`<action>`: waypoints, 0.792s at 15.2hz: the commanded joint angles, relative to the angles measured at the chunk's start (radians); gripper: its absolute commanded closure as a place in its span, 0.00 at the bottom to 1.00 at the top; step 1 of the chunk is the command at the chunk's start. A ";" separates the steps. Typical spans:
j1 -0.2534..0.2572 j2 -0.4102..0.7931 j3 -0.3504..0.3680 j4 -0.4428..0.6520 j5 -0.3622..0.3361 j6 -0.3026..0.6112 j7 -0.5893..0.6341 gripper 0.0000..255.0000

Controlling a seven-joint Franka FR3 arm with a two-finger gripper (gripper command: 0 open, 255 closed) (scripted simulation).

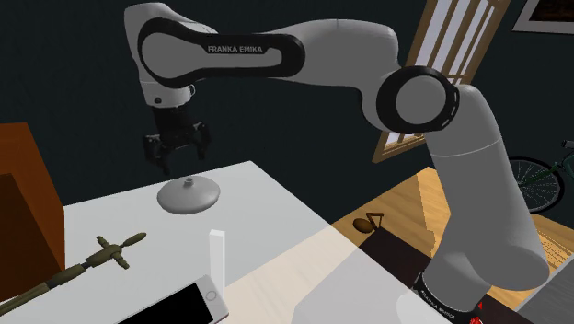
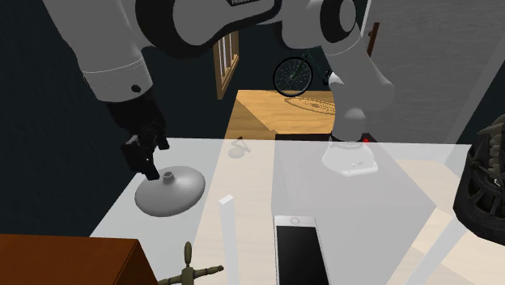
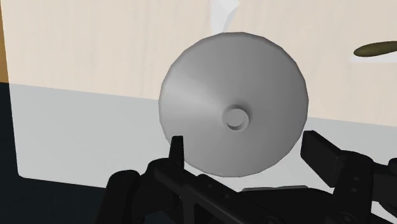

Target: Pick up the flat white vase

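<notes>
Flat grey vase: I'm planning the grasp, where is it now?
In the shoulder view, the vase sits near the far edge of the table, just below the open gripper.

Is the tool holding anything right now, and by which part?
Nothing is held: the black tool hovers above the flat grey disc-shaped vase, fingers apart.

A room in a home: well away from the pincer, beyond the tabletop, lie a wooden floor, a wood-framed window, a parked bicycle and a framed picture.
</notes>
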 commanded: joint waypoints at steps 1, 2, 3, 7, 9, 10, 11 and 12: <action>-0.003 0.004 -0.001 -0.019 -0.002 0.024 0.002 0.00; -0.006 0.003 -0.001 -0.035 -0.002 0.038 0.003 0.00; -0.008 0.003 -0.001 -0.050 -0.002 0.052 0.005 0.00; -0.012 0.002 -0.002 -0.072 -0.002 0.074 0.007 1.00; -0.012 0.001 -0.002 -0.074 -0.002 0.074 0.006 1.00; -0.012 0.001 -0.002 -0.074 -0.002 0.074 0.006 1.00; -0.012 0.001 -0.002 -0.074 -0.002 0.074 0.006 1.00; -0.013 0.001 -0.002 -0.074 -0.002 0.074 0.006 1.00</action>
